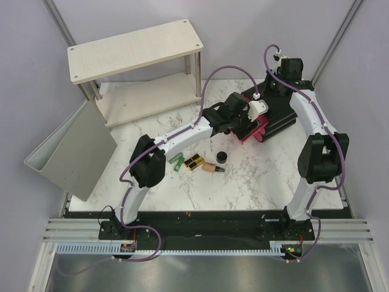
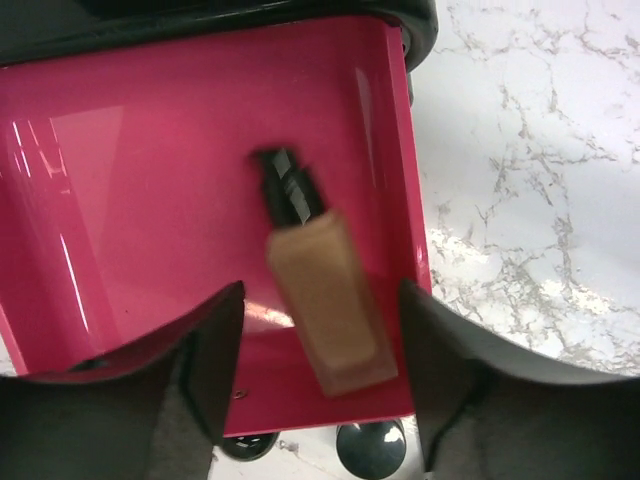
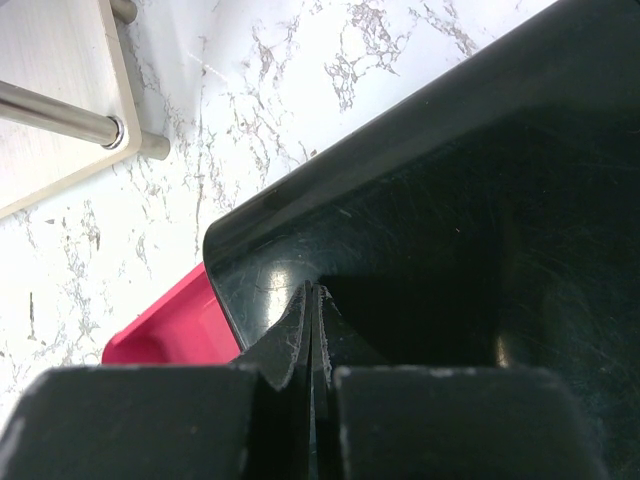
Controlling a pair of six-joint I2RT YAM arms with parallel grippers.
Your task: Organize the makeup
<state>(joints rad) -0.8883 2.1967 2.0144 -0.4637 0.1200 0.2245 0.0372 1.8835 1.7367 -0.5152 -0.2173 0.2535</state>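
My left gripper (image 1: 236,121) (image 2: 321,292) is open over the open pink drawer (image 2: 150,200) of the black box (image 1: 276,118). A beige black-capped bottle (image 2: 325,290) lies in that drawer between my spread fingers, slightly blurred and not gripped. My right gripper (image 1: 260,111) (image 3: 314,296) is shut and empty, its tips resting on the black box top (image 3: 450,220). On the marble in the top view lie two green tubes (image 1: 176,159), the black-and-gold case (image 1: 193,162), a second beige bottle (image 1: 211,168) and the round black jar (image 1: 221,157).
A light wooden two-level shelf (image 1: 134,48) stands at the back left, its metal leg (image 3: 60,115) in the right wrist view. A grey bin (image 1: 73,152) leans at the left edge. The drawer (image 1: 258,129) juts from the box's front toward the loose makeup.
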